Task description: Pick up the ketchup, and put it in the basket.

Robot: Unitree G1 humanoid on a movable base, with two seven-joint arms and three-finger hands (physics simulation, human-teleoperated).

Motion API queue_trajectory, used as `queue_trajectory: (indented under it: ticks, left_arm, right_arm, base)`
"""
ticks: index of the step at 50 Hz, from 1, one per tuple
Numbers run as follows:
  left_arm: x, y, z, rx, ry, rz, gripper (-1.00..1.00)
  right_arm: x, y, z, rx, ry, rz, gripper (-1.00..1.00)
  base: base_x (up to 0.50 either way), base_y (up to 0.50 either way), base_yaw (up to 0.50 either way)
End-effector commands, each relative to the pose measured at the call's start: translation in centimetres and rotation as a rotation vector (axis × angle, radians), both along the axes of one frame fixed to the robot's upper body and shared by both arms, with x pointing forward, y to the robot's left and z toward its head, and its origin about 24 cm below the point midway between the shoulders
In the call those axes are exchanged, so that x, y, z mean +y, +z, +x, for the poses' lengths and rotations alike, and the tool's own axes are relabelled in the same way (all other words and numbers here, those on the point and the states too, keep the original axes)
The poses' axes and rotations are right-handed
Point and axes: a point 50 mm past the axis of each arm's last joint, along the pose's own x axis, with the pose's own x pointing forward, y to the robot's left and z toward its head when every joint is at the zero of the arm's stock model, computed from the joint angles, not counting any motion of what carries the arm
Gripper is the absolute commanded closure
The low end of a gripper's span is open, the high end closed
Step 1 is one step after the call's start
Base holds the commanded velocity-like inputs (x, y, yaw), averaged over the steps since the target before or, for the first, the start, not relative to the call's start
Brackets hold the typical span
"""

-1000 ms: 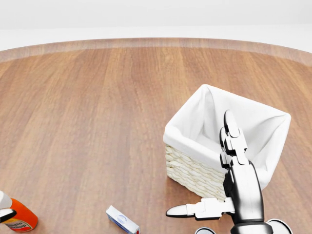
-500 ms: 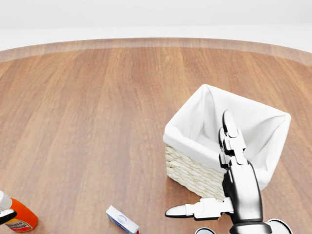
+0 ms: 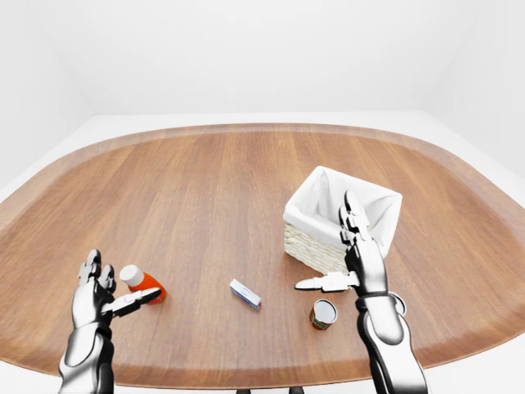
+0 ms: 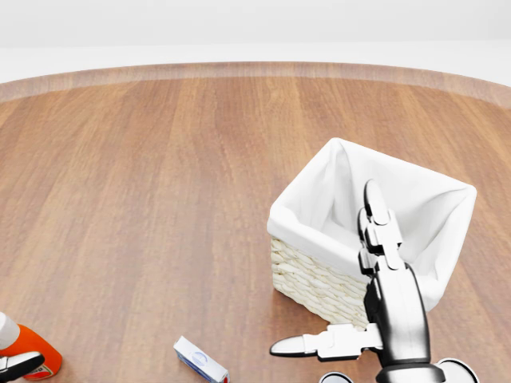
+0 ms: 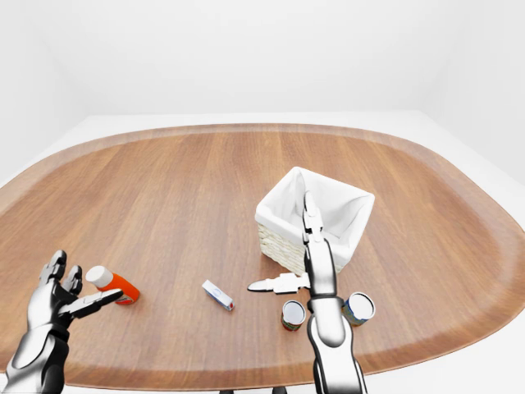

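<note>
my left hand (image 3: 98, 289) spread open right beside the ketchup (image 3: 143, 283) lying near the table's (image 3: 205, 189) lower-left edge, right hand (image 3: 354, 254) open too, by the basket (image 3: 340, 217), 2 cans (image 5: 293, 313) below it

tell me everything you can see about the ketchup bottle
The orange-red ketchup bottle with a white cap lies tilted on the brown wooden table, near the lower left of the left-eye view, cap pointing up and left. It looks like smooth plastic with a label at its base. The left hand is open right beside it, one finger reaching across its lower side; whether they touch cannot be told. It is well apart from the basket.
</note>
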Motion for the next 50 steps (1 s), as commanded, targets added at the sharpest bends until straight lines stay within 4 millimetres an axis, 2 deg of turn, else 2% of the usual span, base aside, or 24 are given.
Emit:
queue_trajectory:
  ticks: [1,22,39,50]
  left_arm:
    - [0.4,-2.2,0.5,0.099,0.017,-0.052,-1.0]
    - [0.6,-3.7,0.9,0.183,0.03,-0.09,-1.0]
    - [2.3,-4.3,-0.3,0.222,0.094,-0.127,-1.0]
    - [2.2,-4.5,0.3,0.244,0.093,-0.127,-1.0]
  right_arm:
    - [0.0,0.0,0.0,-0.004,0.001,-0.002,-1.0]
    - [0.1,0.1,-0.1,-0.01,0.006,-0.008,-1.0]
    - [0.2,0.0,0.0,-0.006,0.005,-0.009,-1.0]
    - [0.2,0.0,0.0,-0.007,0.008,-0.009,-1.0]
  base:
    - [0.0,0.0,0.0]
    - [0.0,0.0,0.0]
    - [0.0,0.0,0.0]
    - [0.0,0.0,0.0]
